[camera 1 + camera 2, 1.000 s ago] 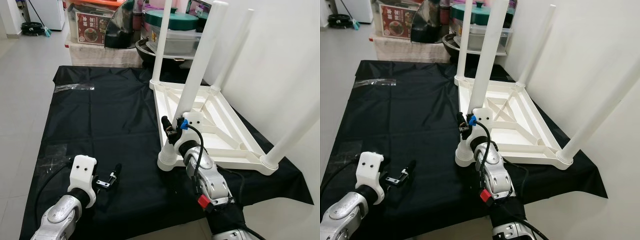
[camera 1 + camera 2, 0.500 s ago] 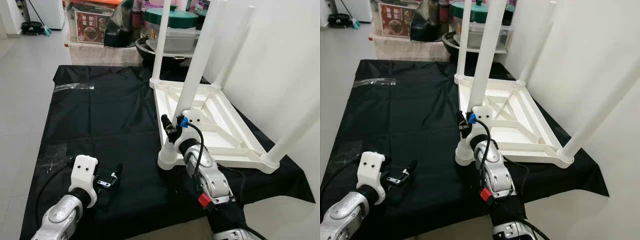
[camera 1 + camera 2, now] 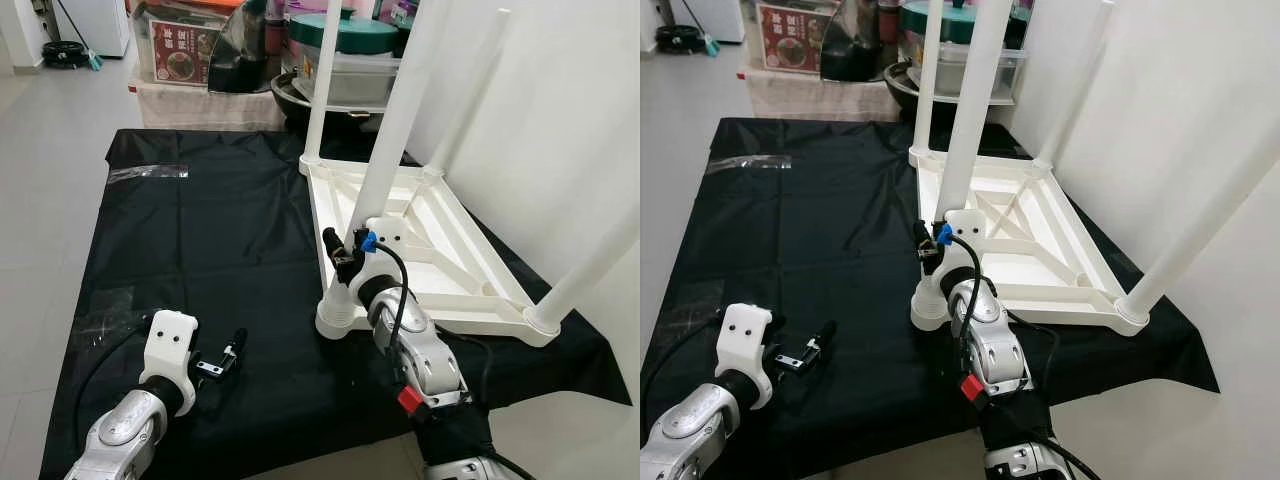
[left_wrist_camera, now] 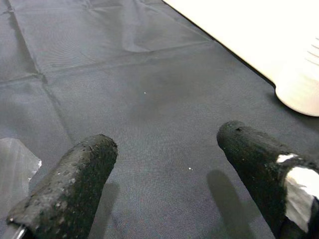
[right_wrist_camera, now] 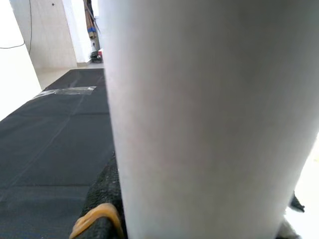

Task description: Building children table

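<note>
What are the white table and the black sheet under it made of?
The table looks like moulded plastic: smooth, evenly white, with ribs underneath and tube-shaped legs. The black sheet looks like thin woven fabric, matte, with fold creases; its weave shows in the left wrist view.

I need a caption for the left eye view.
Right gripper at the upturned white plastic table's nearest leg; left gripper idle.

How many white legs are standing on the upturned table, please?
4: near-left leg at the right end effector, far-left leg, far-right leg, near-right leg.
</note>
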### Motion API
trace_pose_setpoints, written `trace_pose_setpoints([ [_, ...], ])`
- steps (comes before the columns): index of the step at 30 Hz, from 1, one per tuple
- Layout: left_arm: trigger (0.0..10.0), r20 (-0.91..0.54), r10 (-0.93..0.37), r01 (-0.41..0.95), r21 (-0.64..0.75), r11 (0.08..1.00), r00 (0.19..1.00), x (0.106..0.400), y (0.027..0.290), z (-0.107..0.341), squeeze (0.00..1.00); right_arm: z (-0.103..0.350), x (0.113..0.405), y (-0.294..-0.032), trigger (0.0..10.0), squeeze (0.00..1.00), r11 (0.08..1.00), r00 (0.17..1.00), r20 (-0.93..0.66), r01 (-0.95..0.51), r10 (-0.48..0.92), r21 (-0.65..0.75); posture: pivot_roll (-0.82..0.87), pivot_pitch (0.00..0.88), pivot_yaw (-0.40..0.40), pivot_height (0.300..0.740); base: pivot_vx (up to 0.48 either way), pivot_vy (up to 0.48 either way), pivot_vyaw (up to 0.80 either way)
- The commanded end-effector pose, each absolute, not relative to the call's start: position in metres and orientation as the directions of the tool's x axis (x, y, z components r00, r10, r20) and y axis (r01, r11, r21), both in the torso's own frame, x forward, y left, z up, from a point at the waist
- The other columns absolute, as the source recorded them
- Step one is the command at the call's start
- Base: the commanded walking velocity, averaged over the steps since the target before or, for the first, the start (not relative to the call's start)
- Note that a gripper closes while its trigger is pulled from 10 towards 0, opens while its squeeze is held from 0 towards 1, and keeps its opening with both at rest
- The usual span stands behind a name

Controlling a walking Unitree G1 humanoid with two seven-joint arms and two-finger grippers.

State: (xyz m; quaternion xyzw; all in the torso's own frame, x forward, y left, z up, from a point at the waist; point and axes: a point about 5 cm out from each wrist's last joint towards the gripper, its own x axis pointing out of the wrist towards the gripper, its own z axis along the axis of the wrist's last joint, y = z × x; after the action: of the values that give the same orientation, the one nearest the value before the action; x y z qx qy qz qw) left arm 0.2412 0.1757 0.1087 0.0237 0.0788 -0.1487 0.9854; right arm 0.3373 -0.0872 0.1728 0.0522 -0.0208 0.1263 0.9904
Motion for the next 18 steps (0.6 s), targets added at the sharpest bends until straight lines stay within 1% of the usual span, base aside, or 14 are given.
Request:
trace_pose_setpoints([
  [1, 10.0, -0.179, -0.296, 0.305, 0.022, 0.952, 0.938, 0.241, 0.1733, 0.1038, 0.0, 0.1781, 0.3396, -0.0995, 10.0, 0.0, 0.975, 0.98, 0.066, -0.194, 0.187, 0.106, 0.08, 0.0, -0.141, 0.74, 0.0, 0.0, 0.0],
  [18, 10.0, -0.183, -0.298, 0.309, 0.03, 0.951, 0.937, 0.2411, 0.1732, 0.1027, 0.0, 0.1749, 0.338, -0.0974, 10.0, 0.0, 0.975, 0.981, 0.059, -0.192, 0.187, 0.11, 0.08, 0.0, -0.14, 0.74, 0.0, 0.0, 0.0],
])
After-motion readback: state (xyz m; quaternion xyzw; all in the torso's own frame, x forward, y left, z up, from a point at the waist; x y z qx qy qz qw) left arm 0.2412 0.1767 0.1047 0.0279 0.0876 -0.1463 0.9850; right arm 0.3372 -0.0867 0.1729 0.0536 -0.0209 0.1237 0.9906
